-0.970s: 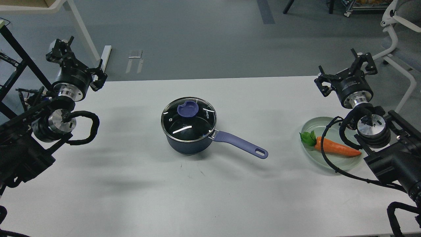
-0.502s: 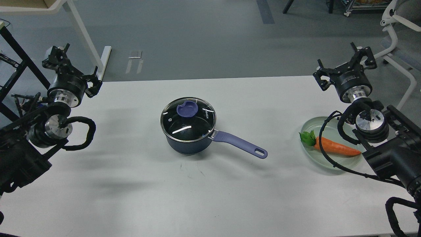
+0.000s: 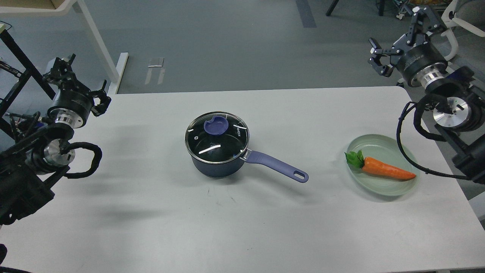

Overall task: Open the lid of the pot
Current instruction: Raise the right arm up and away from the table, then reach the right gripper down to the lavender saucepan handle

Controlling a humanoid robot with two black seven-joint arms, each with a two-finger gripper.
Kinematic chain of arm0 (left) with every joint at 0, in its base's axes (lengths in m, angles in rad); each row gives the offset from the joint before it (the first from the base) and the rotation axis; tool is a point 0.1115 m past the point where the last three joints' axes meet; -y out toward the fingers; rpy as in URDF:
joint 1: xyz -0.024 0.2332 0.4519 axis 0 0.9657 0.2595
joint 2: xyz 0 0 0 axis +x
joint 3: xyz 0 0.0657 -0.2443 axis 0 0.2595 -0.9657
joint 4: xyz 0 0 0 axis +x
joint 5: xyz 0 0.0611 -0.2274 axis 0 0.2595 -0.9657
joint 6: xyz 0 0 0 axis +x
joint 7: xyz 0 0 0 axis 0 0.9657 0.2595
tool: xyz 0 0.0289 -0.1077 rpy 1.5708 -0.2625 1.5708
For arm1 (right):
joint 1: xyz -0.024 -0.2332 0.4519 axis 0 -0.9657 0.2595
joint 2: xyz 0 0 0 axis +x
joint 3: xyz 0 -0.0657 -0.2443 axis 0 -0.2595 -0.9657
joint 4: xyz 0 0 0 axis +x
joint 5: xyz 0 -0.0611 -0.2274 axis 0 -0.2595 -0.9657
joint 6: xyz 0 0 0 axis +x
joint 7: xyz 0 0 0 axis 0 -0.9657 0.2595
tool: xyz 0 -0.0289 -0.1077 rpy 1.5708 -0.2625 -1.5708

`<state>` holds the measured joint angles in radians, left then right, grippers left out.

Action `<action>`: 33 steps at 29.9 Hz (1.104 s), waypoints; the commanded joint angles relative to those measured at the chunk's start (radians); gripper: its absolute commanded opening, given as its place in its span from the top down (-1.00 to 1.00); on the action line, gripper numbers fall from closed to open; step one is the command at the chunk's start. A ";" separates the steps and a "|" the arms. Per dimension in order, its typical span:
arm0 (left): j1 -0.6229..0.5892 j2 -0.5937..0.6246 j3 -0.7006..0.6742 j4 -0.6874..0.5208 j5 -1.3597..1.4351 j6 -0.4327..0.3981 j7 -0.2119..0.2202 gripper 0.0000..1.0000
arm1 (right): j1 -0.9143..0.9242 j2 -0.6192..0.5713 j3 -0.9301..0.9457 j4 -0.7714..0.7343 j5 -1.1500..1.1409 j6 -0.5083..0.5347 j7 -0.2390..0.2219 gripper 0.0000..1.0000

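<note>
A dark blue pot (image 3: 216, 165) stands in the middle of the white table (image 3: 242, 227). Its glass lid (image 3: 212, 146) with a purple knob (image 3: 216, 126) sits closed on it. The purple handle (image 3: 278, 167) points to the front right. My left gripper (image 3: 77, 81) is open and empty at the table's far left edge, well away from the pot. My right gripper (image 3: 401, 38) is open and empty, raised beyond the table's far right corner.
A pale green plate (image 3: 373, 142) with an orange carrot (image 3: 386, 170) lies at the right of the table. Table legs and a black frame stand on the floor at the far left. A white chair is at the far right.
</note>
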<state>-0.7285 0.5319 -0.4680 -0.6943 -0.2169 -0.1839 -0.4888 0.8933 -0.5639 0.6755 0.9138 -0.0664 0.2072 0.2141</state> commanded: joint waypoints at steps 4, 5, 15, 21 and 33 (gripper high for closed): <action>0.001 0.010 0.002 -0.033 0.013 -0.006 0.000 -0.99 | 0.241 -0.068 -0.293 0.106 -0.340 -0.022 0.001 -1.00; 0.000 0.010 0.002 -0.033 0.023 -0.005 0.000 -0.99 | 0.281 -0.064 -0.348 0.114 -0.378 -0.020 0.004 -1.00; -0.019 0.120 0.011 -0.086 0.088 0.001 0.053 -0.98 | 0.472 -0.042 -0.709 0.367 -0.930 -0.028 0.007 -0.97; -0.035 0.141 0.034 -0.093 0.169 0.000 0.055 -0.98 | 0.556 0.015 -0.865 0.451 -1.217 -0.034 0.008 -0.93; -0.045 0.206 0.037 -0.183 0.211 0.003 0.058 -0.98 | 0.639 0.113 -1.133 0.471 -1.320 -0.008 0.002 -0.80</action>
<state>-0.7732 0.7288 -0.4317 -0.8513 -0.0073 -0.1831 -0.4321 1.5375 -0.4659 -0.4204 1.3851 -1.3580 0.1967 0.2179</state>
